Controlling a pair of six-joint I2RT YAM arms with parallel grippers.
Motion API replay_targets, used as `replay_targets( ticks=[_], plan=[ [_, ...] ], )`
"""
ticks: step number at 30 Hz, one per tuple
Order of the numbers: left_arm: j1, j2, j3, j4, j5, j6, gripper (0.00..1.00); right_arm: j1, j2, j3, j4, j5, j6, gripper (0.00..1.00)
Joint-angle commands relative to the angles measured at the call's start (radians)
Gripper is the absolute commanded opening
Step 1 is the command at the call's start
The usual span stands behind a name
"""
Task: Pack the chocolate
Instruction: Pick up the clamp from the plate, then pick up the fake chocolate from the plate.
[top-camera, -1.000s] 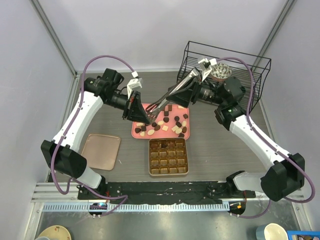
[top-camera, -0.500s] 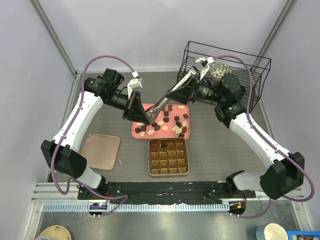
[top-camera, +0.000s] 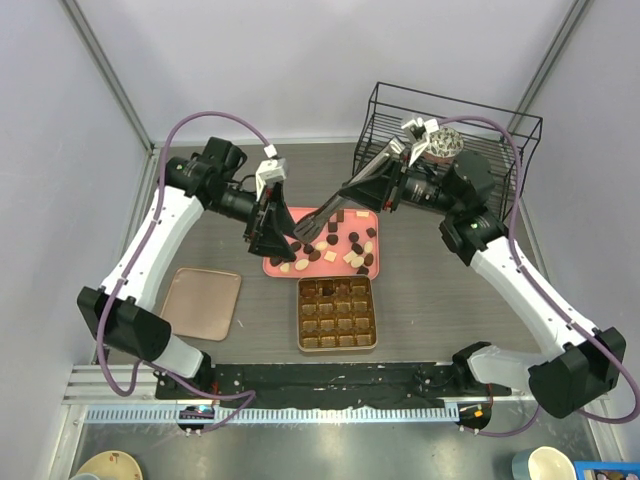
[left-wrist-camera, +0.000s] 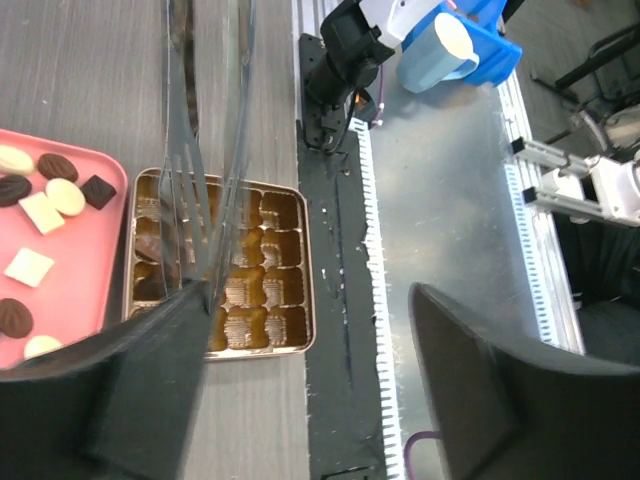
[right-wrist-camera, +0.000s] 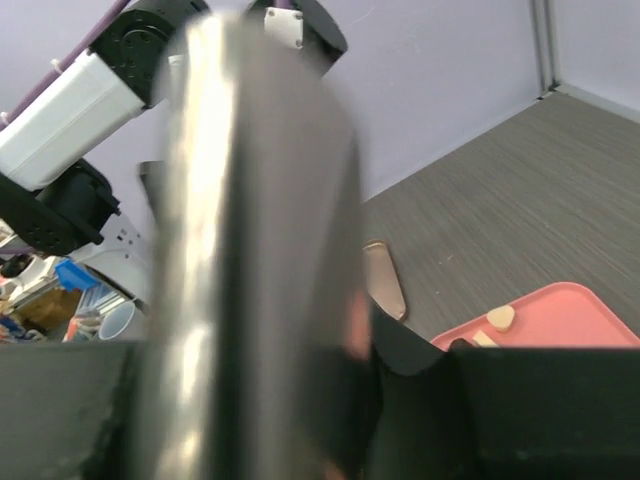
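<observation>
Chocolate (top-camera: 331, 240) scattered on pink tray (top-camera: 374, 217). Metal tongs (top-camera: 345, 196) gripped by right pincer (top-camera: 398, 178), tips held over tray. Left pincer (top-camera: 285, 240) held open beside tong tips.

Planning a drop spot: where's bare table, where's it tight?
Free: table right of the gold box, up to the right arm; narrower strip between box and brown tray. Tight: over the pink tray, where tongs and left tool meet; wire rack fills the far right corner.

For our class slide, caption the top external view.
Metal tongs reach over chocolates scattered on a pink tray, gridded gold box near it.
</observation>
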Motion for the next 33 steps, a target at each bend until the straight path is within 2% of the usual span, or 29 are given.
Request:
replay_targets(
  ticks=[1, 5, 7, 10, 11, 15, 17, 21, 24, 29, 33],
  plan=[
    [-0.002, -0.05, 0.026, -0.32, -0.06, -0.039, 0.99, -0.003, -0.051, 0.035, -0.07, 0.066, -0.082, 0.33],
    [-0.004, -0.09, 0.024, -0.314, -0.135, -0.037, 1.0, -0.003, -0.06, 0.064, -0.173, 0.108, -0.153, 0.32],
    [-0.004, -0.116, 0.015, -0.25, -0.193, -0.111, 1.0, -0.003, -0.066, 0.076, -0.207, 0.126, -0.174, 0.33],
    [-0.004, -0.152, -0.025, -0.104, -0.432, -0.273, 1.0, -0.003, -0.064, 0.082, -0.253, 0.16, -0.206, 0.33],
    [-0.004, -0.173, -0.058, -0.081, -0.548, -0.29, 1.0, -0.003, -0.066, 0.082, -0.267, 0.171, -0.214, 0.34],
    [-0.004, -0.224, -0.132, -0.021, -0.788, -0.327, 1.0, -0.001, -0.049, 0.076, -0.319, 0.21, -0.259, 0.35],
    [-0.004, -0.28, -0.205, 0.066, -0.93, -0.364, 1.0, 0.003, -0.025, 0.069, -0.328, 0.23, -0.269, 0.35],
    [-0.004, -0.389, -0.351, 0.29, -1.112, -0.398, 1.0, 0.04, 0.034, 0.067, -0.345, 0.389, -0.328, 0.32],
    [-0.002, -0.415, -0.419, 0.355, -1.155, -0.429, 1.0, 0.107, 0.1, 0.095, -0.353, 0.512, -0.403, 0.3],
    [-0.001, -0.399, -0.459, 0.366, -1.17, -0.468, 1.0, 0.232, 0.222, 0.151, -0.321, 0.866, -0.542, 0.25],
    [-0.002, -0.432, -0.503, 0.43, -1.241, -0.504, 1.0, 0.305, 0.337, 0.2, -0.243, 0.997, -0.598, 0.24]
  ],
)
